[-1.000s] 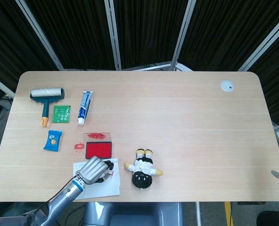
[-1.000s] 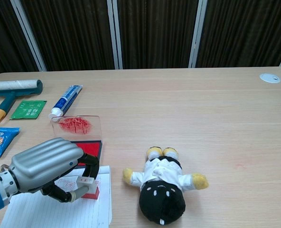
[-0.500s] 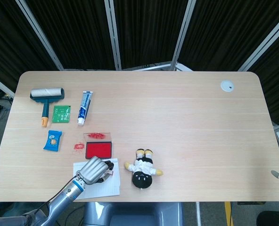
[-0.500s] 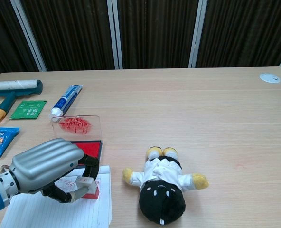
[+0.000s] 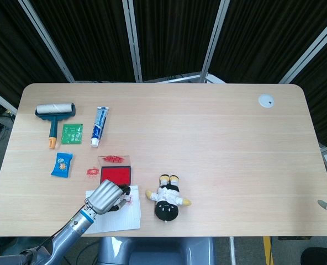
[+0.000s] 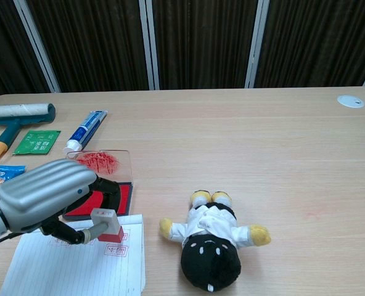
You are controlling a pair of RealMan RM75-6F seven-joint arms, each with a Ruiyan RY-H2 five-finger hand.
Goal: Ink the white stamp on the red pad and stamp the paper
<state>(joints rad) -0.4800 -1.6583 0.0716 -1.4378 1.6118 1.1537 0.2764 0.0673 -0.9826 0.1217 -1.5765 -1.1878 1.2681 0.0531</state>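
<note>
My left hand (image 6: 44,196) holds the white stamp (image 6: 107,224) by its white handle, with the red base a little above the paper (image 6: 71,268) at the table's near left edge. A fresh red imprint (image 6: 116,251) lies on the paper just below the stamp. In the head view the left hand (image 5: 105,197) hangs over the paper's (image 5: 122,218) top edge. The red pad (image 5: 116,175) sits just beyond the paper, and in the chest view the hand hides part of the red pad (image 6: 122,196). Only the head view shows a fingertip of my right hand, at its right edge.
A clear lid (image 6: 100,162) smeared red lies behind the pad. A plush doll (image 6: 212,242) lies to the right of the paper. A toothpaste tube (image 5: 99,126), lint roller (image 5: 54,112), green packet (image 5: 72,133) and blue packet (image 5: 61,164) sit at the far left.
The left hand has lifted the stamp off the paper and drawn it back toward the pad, leaving a red imprint where it stood.
</note>
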